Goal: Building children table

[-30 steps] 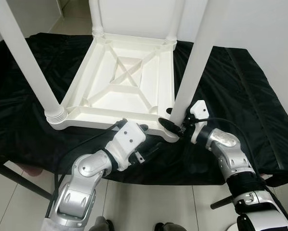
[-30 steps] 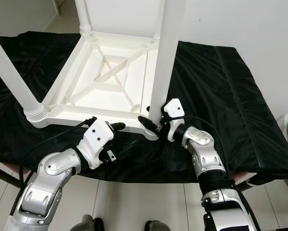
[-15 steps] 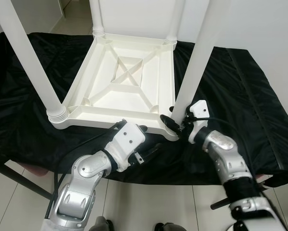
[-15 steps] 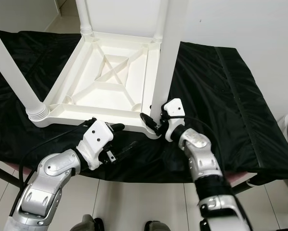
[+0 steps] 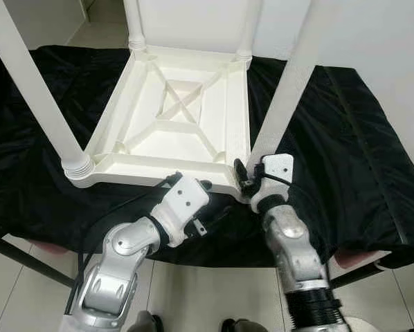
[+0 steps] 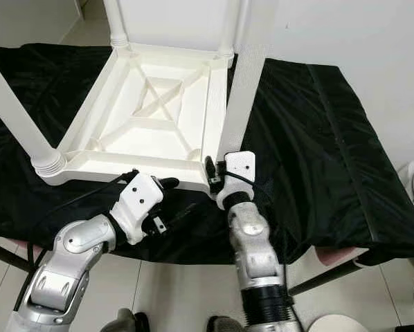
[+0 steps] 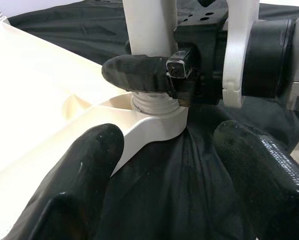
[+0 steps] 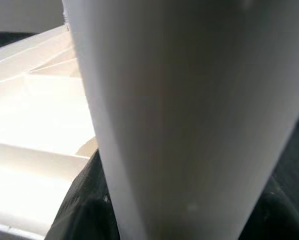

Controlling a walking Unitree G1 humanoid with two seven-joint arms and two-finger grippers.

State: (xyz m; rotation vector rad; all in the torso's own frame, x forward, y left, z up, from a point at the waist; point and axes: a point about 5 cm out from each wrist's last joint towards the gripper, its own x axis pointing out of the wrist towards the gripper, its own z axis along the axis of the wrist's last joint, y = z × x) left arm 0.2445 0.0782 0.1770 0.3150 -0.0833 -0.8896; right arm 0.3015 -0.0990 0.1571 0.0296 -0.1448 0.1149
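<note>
Right gripper (image 5: 243, 181): I read its black fingers (image 7: 139, 74) as clamped round the base of the near right leg (image 5: 284, 93), just above the ribbed collar where that leg meets the corner socket. My right wrist camera shows the white leg (image 8: 184, 120) pressed close, with dark finger edges at either side.

Left gripper (image 5: 210, 207): fingers spread apart, nothing between them. It hovers just beside the near edge of the tabletop, low over the black cloth, aimed at the same corner. In my left wrist view its two fingertips (image 7: 74, 185) frame the corner socket without touching it.

Children's table (image 5: 179, 111): white plastic, lying upside down on the cloth, underside up, with cross-braced ribbing in its middle. Four legs stand up from the corners: near left leg (image 5: 34, 83) with ribbed collar, two far legs, and the near right one in my grip.

Black cloth (image 5: 345, 138): wrinkled, draped over a low support, covering it from side to side.

Floor (image 5: 214, 290): pale tiles, below the cloth's near edge.

Wall (image 5: 373, 34): white, behind.
</note>
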